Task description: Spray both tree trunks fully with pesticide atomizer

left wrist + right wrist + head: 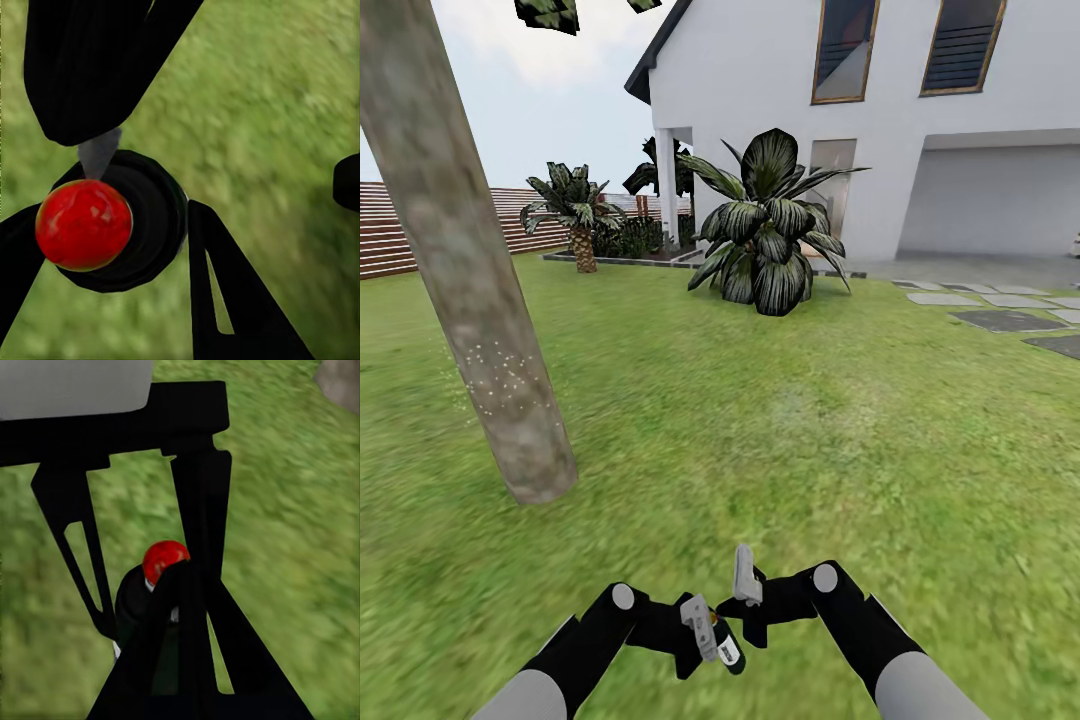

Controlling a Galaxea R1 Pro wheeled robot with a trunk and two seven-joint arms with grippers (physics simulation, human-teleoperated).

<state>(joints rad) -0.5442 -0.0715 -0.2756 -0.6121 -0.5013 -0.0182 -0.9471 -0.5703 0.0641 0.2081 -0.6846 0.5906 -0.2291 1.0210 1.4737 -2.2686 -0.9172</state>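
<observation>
Your left gripper clamps the pesticide atomizer, its long axis lying along the fingers, red cap facing that wrist camera. Whether your right gripper, touching the atomizer, grips is unclear. The tree trunk stands ahead-left of the atomizer.

A white house with a garage door stands far ahead of the claws; a broad-leaved plant and short palm stand before it.

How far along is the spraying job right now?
Pickup looks done: the atomizer is off the grass, between the fingers of the left tool. Spraying is in hand: pale specks dot a patch of the near tree trunk, with most bark still bare. Still to do: the rest of this trunk and the second tree.
</observation>
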